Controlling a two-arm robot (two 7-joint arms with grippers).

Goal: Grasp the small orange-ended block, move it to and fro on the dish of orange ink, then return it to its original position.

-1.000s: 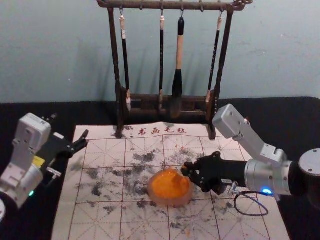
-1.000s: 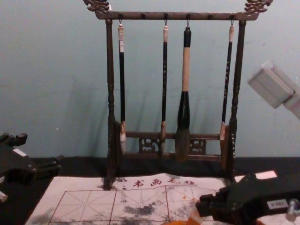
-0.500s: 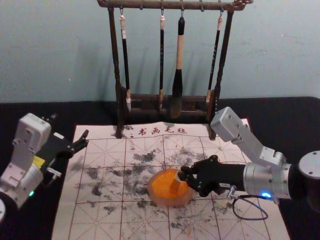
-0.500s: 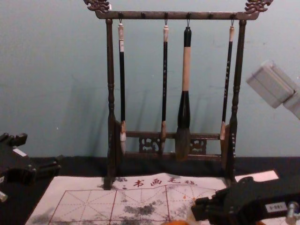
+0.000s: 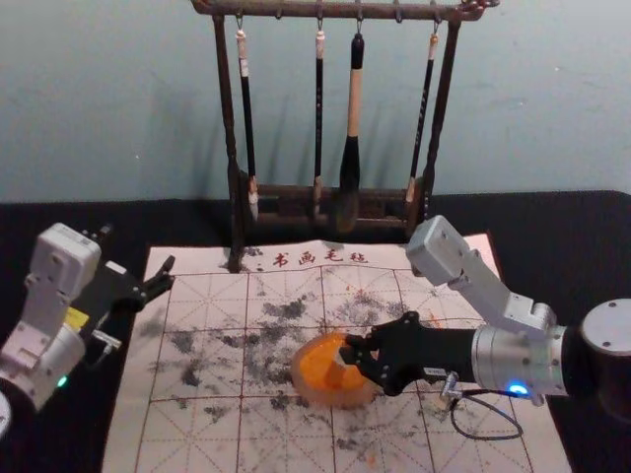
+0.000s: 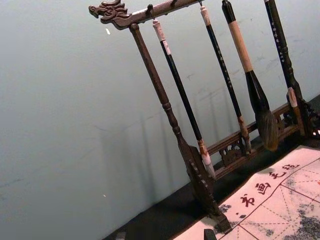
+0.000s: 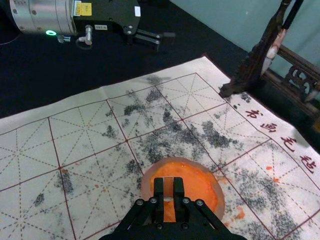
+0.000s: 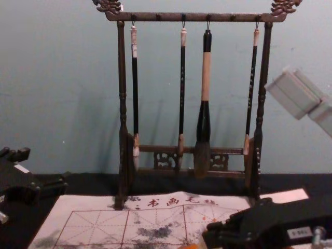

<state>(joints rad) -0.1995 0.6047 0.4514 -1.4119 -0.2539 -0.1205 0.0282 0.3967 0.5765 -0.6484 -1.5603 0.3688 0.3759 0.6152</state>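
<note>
R gripper (image 5: 352, 353), on the robot's R, reaches in over the R side of the dish (image 5: 332, 396). Its jaws pinch the small block (image 7: 168, 188) between them, w/ the block above the orange ink (image 7: 200, 187), well inside the dish's rim; whether its lower end touches the ink I can't tell. The dish sits on a pale writing mat (image 5: 197, 448) ruled w/ red sqs. & dashed diags., blotched w/ dk. smudges near the dish & w/ a few orange specks; red characters (image 5: 320, 258) run along its far edge. L gripper (image 5: 138, 251) hangs idle, well apart from the dish, by the mat's far L corner, jaws spread w/ nothing between. At the back, a dk. wooden rack (image 5: 335, 11) stands by the mat's far edge; 4 brushes (image 5: 353, 108) hang from its top bar, tips down, one much thicker than the rest. The surface (image 5: 567, 227) under all is blk.
</note>
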